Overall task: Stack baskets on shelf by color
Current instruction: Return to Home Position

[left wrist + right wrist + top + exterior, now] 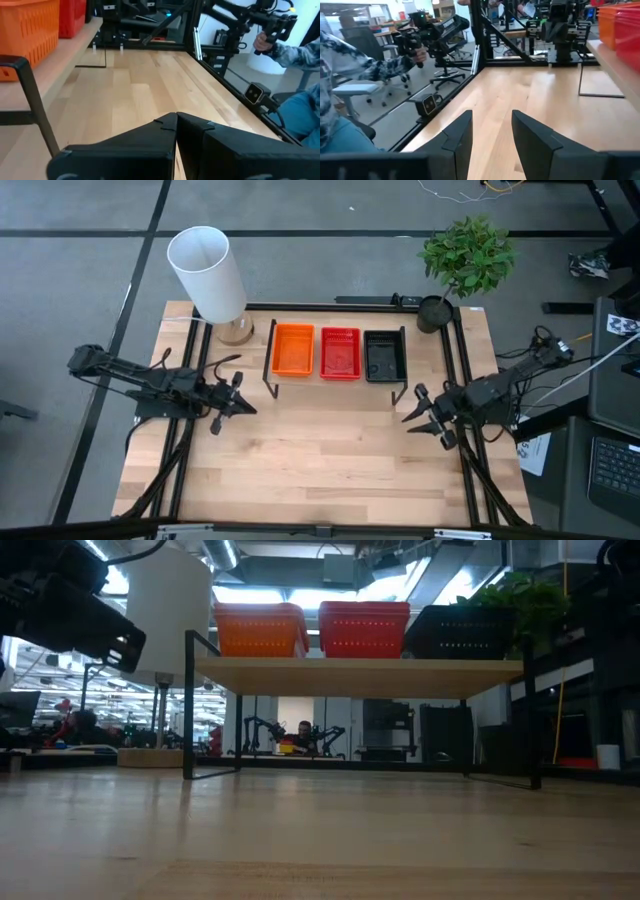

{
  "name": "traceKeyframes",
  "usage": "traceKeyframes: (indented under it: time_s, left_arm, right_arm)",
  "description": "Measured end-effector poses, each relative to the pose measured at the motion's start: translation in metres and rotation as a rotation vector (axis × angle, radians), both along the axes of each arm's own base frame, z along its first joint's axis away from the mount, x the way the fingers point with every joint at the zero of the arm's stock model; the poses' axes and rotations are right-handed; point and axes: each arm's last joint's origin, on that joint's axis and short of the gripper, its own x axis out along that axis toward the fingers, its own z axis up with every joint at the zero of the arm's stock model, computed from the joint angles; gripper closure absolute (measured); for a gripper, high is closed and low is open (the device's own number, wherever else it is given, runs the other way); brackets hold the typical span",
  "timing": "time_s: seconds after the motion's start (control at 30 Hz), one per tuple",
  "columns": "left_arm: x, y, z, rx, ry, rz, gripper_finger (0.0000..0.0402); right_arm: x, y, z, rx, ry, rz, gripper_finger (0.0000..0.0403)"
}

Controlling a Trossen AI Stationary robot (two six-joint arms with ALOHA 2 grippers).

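Orange baskets [293, 350], red baskets [340, 352] and black baskets [385, 356] are grouped by colour along the shelf [360, 673], so both tools are held empty over the surface [330, 460]: left tool [176, 120] together, right tool [491, 114] apart.

Bare tabletop [320, 470] lies open between left hand [235, 402] and right hand [420, 412]; basket stacks [340, 352] fill the shelf [360, 672] (open gap beneath); white cylinder [207, 272] and potted plant [465, 255] flank its ends.
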Motion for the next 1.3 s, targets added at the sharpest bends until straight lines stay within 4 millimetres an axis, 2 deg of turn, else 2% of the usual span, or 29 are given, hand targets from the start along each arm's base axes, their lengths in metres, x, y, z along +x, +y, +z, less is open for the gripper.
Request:
traceKeyframes:
  time_s: [0.27,0.47,0.6,0.73,0.93,1.2,1.3]
  left_arm:
    - [-0.002,0.0,0.001,-0.001,-0.014,-0.008,0.0401]
    - [-0.005,0.0,0.0,0.005,0.024,-0.041,0.0401]
    - [-0.008,0.001,0.004,0.049,0.053,-0.019,0.0401]
    - [-0.01,0.002,0.009,0.136,-0.009,-0.023,0.0402]
    - [-0.011,0.002,-0.002,0.133,-0.024,-0.02,0.0402]
    - [-0.012,0.003,0.0,0.168,-0.046,0.008,0.0402]
    - [-0.012,0.004,-0.001,0.123,-0.023,0.063,0.0402]
  right_arm:
    - [-0.009,-0.009,0.001,-0.024,-0.037,-0.036,0.0266]
    - [-0.015,-0.016,0.01,-0.021,0.002,-0.062,0.0266]
    - [-0.016,-0.016,0.015,-0.014,-0.004,-0.061,0.0266]
    - [-0.016,-0.017,0.014,-0.02,-0.001,-0.091,0.0266]
    - [-0.016,-0.018,0.014,-0.018,-0.004,-0.112,0.0266]
    - [-0.016,-0.018,0.014,-0.051,-0.009,-0.126,0.0266]
    - [-0.016,-0.018,0.014,-0.053,-0.008,-0.127,0.0266]
